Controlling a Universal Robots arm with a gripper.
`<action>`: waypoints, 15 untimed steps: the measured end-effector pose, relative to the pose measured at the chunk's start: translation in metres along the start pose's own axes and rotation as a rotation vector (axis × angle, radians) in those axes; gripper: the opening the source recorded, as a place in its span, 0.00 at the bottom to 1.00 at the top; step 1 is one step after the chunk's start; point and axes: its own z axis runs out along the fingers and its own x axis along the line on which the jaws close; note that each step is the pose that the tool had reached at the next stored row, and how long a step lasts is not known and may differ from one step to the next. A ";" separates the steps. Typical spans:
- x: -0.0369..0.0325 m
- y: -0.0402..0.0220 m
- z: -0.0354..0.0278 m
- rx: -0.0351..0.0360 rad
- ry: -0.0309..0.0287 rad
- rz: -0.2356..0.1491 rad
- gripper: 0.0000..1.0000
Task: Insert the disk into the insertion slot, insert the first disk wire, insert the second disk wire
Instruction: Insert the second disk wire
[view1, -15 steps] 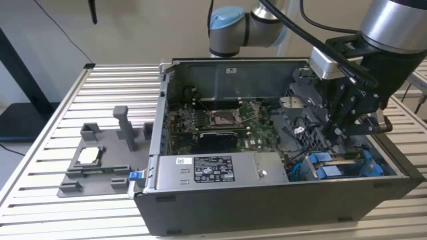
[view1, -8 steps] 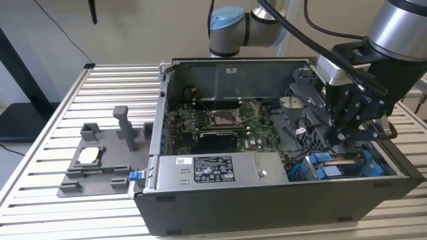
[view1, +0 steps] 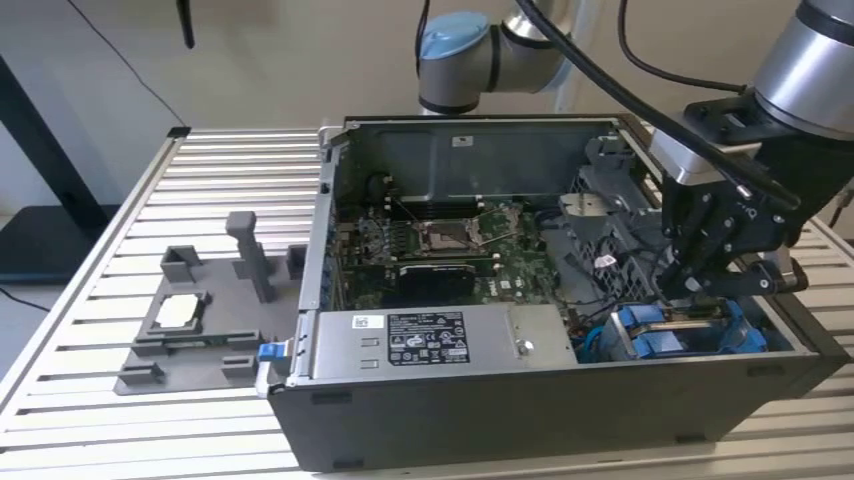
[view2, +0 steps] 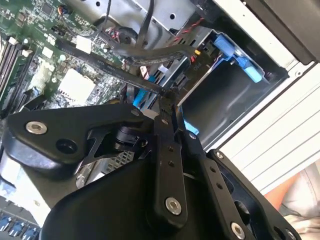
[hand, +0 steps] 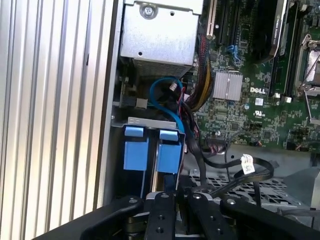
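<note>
My gripper (view1: 697, 292) hangs over the computer case's near corner on the exterior view's right, right above the insertion slot (view1: 767, 345). That slot is a dark-grey metal cage (hand: 145, 121) with bright blue tabs (hand: 136, 152). The fingers stand together in both wrist views, shut on the end of a black disk wire (view2: 115, 70) at the gripper's tip (view2: 169, 100). The wire (hand: 235, 176) loops back toward the motherboard and carries a small white tag. Blue carrier pieces (view1: 643, 335) stand in the cage. The disk's silver body shows between them.
The silver power-supply box (view1: 414, 340) fills the case's near side beside the cage. The motherboard (view1: 454, 240) lies deeper in, with loose cables (hand: 200, 85) between it and the cage. A grey fixture (view1: 200, 320) stands on the slatted table (view1: 80, 380) at the exterior view's left.
</note>
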 end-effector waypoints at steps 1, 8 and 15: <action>0.0007 -0.0017 0.0005 -0.0009 0.0000 0.000 0.16; 0.0021 -0.0040 0.0048 -0.0005 -0.0003 0.012 0.16; 0.0024 -0.0049 0.0087 0.0023 -0.0004 0.053 0.16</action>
